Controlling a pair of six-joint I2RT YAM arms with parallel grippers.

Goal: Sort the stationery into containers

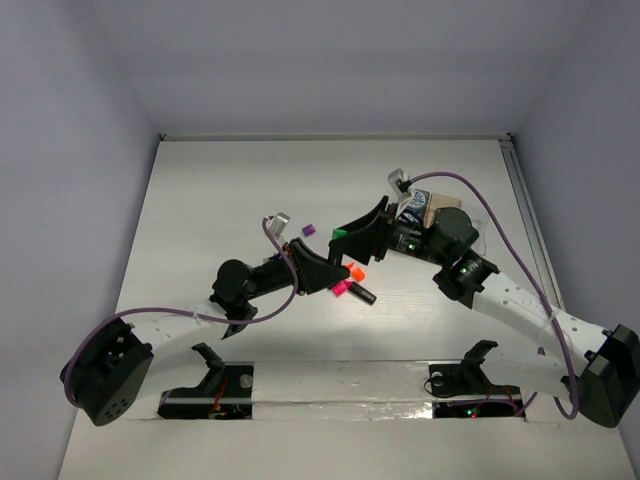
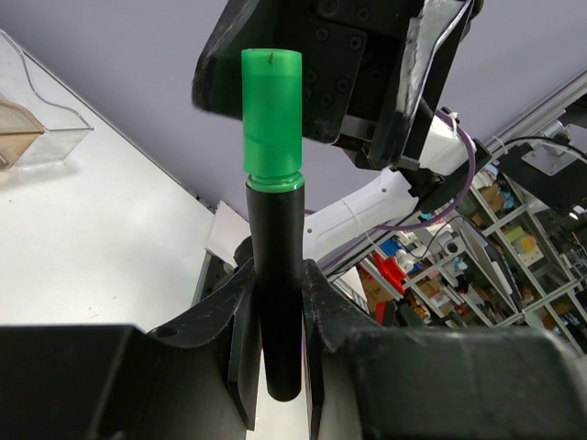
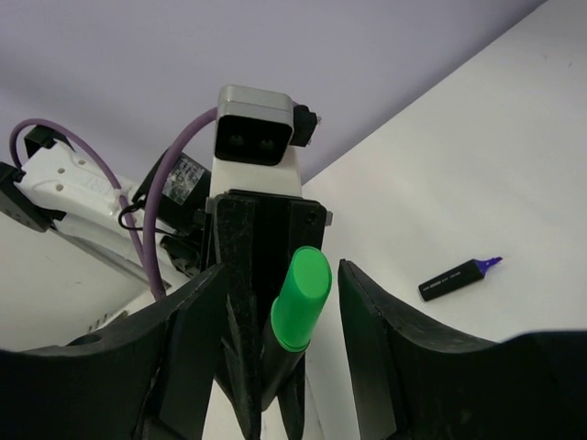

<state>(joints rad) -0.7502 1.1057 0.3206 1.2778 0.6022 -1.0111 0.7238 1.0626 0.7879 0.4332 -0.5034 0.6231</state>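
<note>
Left gripper (image 2: 275, 307) clamps the black barrel of a green-capped highlighter (image 2: 273, 238), held upright at frame centre. Right gripper (image 3: 284, 307) stands open, its jaws flanking the green cap (image 3: 301, 298) without touching it. At right, a purple-tipped marker (image 3: 459, 275) lies uncapped on the white table (image 3: 514, 137).

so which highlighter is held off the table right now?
The green-capped black highlighter, clamped in the left pincer, its cap inside the open right pincer. The purple-tipped black highlighter lies flat on the white table.
</note>
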